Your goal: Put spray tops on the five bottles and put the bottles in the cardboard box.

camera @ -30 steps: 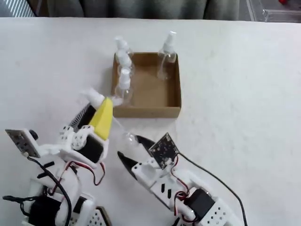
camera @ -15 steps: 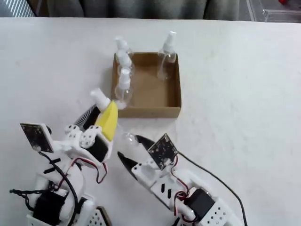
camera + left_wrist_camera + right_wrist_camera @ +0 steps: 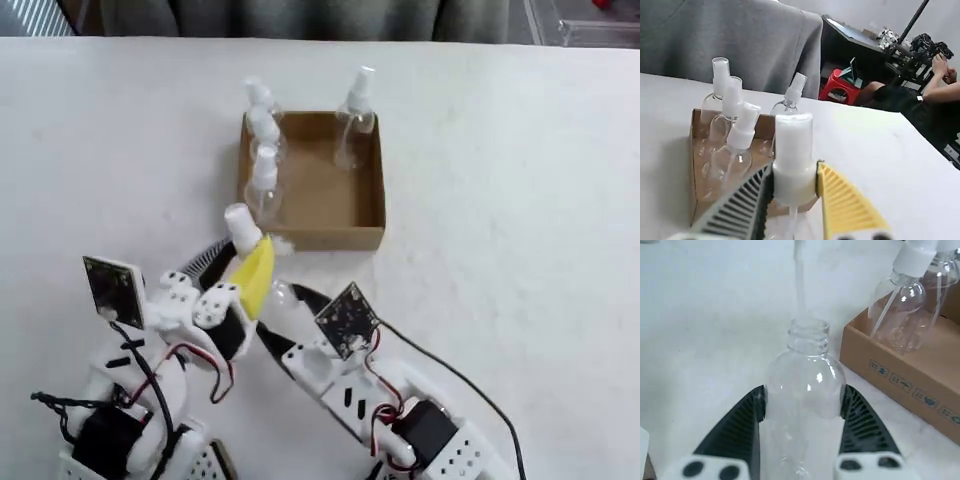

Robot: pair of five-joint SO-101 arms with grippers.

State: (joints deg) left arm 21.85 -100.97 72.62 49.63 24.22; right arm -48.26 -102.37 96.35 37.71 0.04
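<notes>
Left gripper [image 3: 243, 243] is clamping its yellow and grey ribbed jaws around the collar of a white spray top [image 3: 240, 222], just in front of the cardboard box [image 3: 310, 238] on the near side; from the left wrist [image 3: 794, 180] the spray top [image 3: 793, 150] is sitting upright and squeezed snug between the two jaws, with the box [image 3: 691, 170] right behind it. The top's thin dip tube [image 3: 800, 285] is hanging straight down, and its end is sitting right at the mouth of the open bottle [image 3: 805, 385]; can't tell whether it's actually inside the neck. Right gripper [image 3: 804, 390] is pinching that clear bottle with its black jaws, one on each side of the body; the bottle [image 3: 282, 295] is standing just short of the box's near wall, with the right gripper [image 3: 283, 312] coming in from the side away from the box.

Inside the box, three capped bottles [image 3: 263, 175] are lining up along the wall on the left arm's side; a fourth capped bottle [image 3: 355, 110] is standing in the far corner on the other side. Everything is sitting on a plain white table [image 3: 520, 200].
</notes>
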